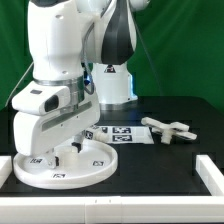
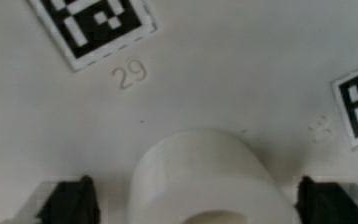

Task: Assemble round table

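The large round disc (image 1: 100,163) lies at the front on the exterior view's left, with square tags on its face; its surface fills the wrist view (image 2: 194,90). The short cylindrical post (image 2: 202,178) stands upright on the disc, seen from above. My gripper (image 1: 68,150) is lowered over the post, and its dark fingertips (image 2: 66,200) stand on either side of the post with a gap on each side, so it is open. In the exterior view the post shows below the hand. The cross-shaped piece (image 1: 168,130) lies flat on the exterior view's right.
The marker board (image 1: 118,133) lies behind the disc. White edge rails run along the front (image 1: 120,197) and the exterior view's right (image 1: 207,172). The arm's base (image 1: 112,85) stands at the back before a green curtain.
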You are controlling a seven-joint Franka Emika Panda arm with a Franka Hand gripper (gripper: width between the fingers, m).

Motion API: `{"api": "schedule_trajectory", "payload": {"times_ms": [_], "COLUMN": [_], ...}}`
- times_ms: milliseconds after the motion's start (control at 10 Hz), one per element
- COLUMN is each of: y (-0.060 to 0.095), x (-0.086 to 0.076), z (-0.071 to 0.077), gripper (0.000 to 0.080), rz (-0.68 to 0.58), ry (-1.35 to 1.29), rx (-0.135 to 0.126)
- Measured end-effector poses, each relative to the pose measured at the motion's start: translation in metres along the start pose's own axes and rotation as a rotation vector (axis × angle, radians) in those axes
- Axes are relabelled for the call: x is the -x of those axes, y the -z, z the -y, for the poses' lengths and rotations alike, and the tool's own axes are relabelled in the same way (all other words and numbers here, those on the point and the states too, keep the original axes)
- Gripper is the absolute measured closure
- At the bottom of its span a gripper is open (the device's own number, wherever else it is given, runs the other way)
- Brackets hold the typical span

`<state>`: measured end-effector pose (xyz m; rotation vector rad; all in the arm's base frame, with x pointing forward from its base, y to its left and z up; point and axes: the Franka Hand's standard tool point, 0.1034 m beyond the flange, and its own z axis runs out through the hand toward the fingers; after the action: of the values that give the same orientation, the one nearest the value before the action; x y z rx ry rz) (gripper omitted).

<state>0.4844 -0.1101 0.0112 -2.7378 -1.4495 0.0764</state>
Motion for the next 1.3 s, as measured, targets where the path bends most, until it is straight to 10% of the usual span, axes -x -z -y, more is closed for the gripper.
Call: {"api": "schedule_trajectory", "payload": {"times_ms": [400,900,1300], "y": [0.0,0.004,0.002], "x": [-0.001,-0.096,-0.096], "z": [-0.001,-0.001,0.003], "gripper": [0.0393,0.0393,0.0393], "rz": [-0.001,-0.044,-0.04], "ry": [0.0,-0.108,-0.107], "rx": [0.002,0.032,0.035]}}
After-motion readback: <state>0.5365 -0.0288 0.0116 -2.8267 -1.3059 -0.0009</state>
